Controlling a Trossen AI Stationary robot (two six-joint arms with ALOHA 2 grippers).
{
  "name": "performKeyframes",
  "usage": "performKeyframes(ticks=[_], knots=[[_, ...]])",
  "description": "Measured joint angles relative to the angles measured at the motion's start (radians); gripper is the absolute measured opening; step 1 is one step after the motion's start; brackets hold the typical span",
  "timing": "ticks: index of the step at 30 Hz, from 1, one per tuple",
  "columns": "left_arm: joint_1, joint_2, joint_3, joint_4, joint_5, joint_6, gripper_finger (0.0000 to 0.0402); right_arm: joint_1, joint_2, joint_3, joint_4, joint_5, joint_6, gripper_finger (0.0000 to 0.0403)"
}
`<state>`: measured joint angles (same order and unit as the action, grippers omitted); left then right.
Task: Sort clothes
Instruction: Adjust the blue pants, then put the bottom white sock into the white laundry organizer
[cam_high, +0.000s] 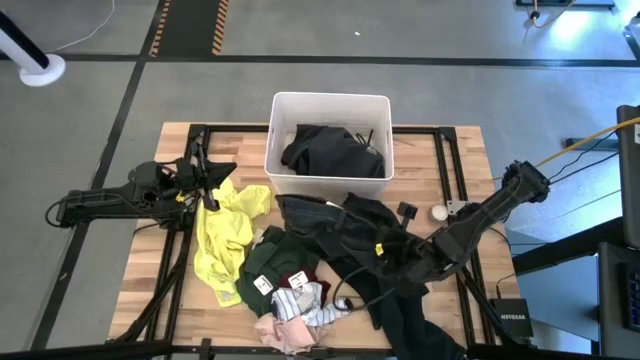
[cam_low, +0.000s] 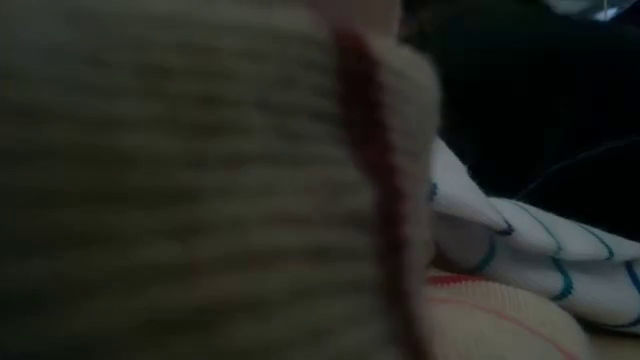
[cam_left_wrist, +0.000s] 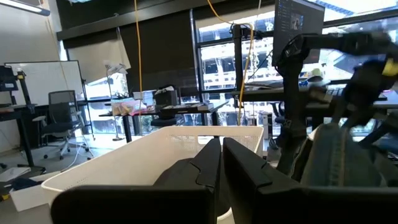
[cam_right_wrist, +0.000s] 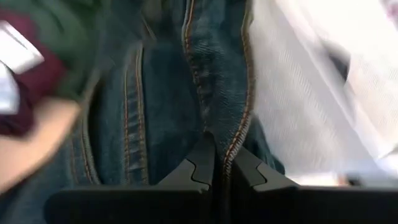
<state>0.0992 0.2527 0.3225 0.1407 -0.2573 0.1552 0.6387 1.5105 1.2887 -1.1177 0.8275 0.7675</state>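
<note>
A heap of clothes lies on the wooden table (cam_high: 460, 150): a bright yellow top (cam_high: 225, 235), a dark green shirt (cam_high: 268, 262), a maroon piece (cam_high: 297, 280), a striped piece (cam_high: 312, 300), a pink piece (cam_high: 285, 332) and dark jeans (cam_high: 335, 225). A black garment (cam_high: 330, 150) lies in the white bin (cam_high: 330, 97). My left gripper (cam_high: 207, 178) is shut and empty at the yellow top's far end, facing the bin (cam_left_wrist: 155, 155). My right gripper (cam_high: 388, 252) is shut on the jeans (cam_right_wrist: 155, 106). The low view is filled by pale cloth (cam_low: 200, 200) and the striped piece (cam_low: 540, 250). My right gripper pinches a stitched seam fold of the jeans (cam_right_wrist: 214, 127) between its two fingers, coming slanting down from the table's right side. In the left wrist view the denim (cam_left_wrist: 336, 162) stands raised below the gripper. The rest of the jeans lies on the heap.
The bin stands at the table's far middle. A small white round object (cam_high: 438, 212) lies to the right of the jeans. A black box (cam_high: 510, 312) sits at the right front corner. Black frame rails (cam_high: 450, 170) run along the table.
</note>
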Motion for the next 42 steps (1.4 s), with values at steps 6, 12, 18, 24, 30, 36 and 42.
performKeyframes(ticks=[6,12,18,24,30,36,42], knots=[[0.0,0.0,0.0,0.002,0.0,0.002,0.0013,-0.005,0.0,-0.251,0.035,-0.103,0.298,0.0029],[0.0,0.0,0.0,0.002,0.0,0.006,0.0013,-0.014,-0.001,-0.382,0.118,-0.268,0.471,0.0058],[0.0,0.0,0.0,-0.001,0.0,-0.001,0.0013,-0.053,-0.001,-0.323,0.036,-0.337,0.462,0.0114],[0.0,0.0,0.0,-0.003,0.0,-0.002,0.0013,-0.079,-0.002,-0.11,-0.164,-0.404,0.396,0.0186],[0.0,0.0,-0.003,-0.003,0.0,-0.001,0.0013,-0.076,-0.003,0.142,-0.209,-0.413,0.321,0.0233],[0.0,0.0,-0.003,-0.002,0.0,0.001,0.0013,-0.075,-0.002,0.221,0.091,-0.372,0.102,0.0241],[0.0,0.0,-0.003,0.0,0.0,-0.001,0.0013,-0.075,0.115,0.219,0.431,-0.404,-0.194,0.0241]])
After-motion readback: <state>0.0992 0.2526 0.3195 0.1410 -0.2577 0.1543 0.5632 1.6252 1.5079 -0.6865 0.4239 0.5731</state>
